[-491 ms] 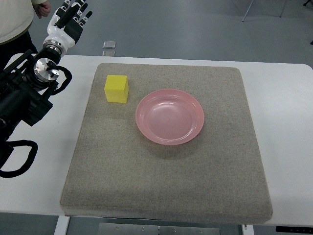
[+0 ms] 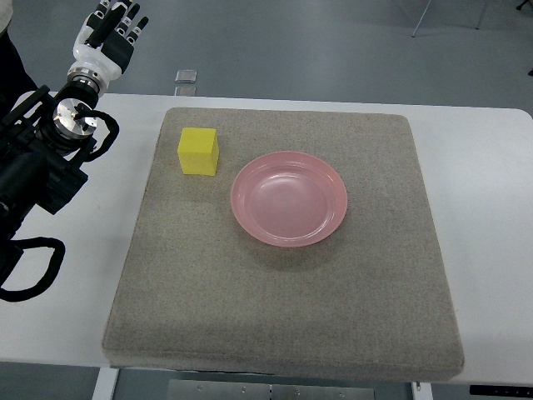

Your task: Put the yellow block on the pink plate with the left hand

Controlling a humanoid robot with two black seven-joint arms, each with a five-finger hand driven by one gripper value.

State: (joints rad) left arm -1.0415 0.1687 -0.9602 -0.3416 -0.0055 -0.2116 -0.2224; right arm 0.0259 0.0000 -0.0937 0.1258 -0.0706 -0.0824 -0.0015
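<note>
Up in the far left corner, the robot's left hand [image 2: 107, 35] — white and black, with jointed fingers — hangs beyond the back edge of the white table [image 2: 483, 200], its fingers [image 2: 125, 23] loosely spread and pointing away, holding nothing. Its arm [image 2: 37, 167], a bulky black assembly with a shiny metal wrist joint and looping black cables, comes in along the left edge and lies over the table's left side.

On the table sits a large square grey felt mat [image 2: 283, 300], covering most of the top. The small yellow cube-shaped block [image 2: 198, 151] rests on the mat near its far left corner, flat and square to the mat's edges, well apart from the hand. Just to the block's right — close, but with a strip of mat between them — lies the round pink plastic plate [image 2: 289, 198], shallow and glossy, with nothing in it.

Beyond the table's back edge, on the grey floor, a small pale square object [image 2: 186, 76] shows; what it is I cannot tell.
</note>
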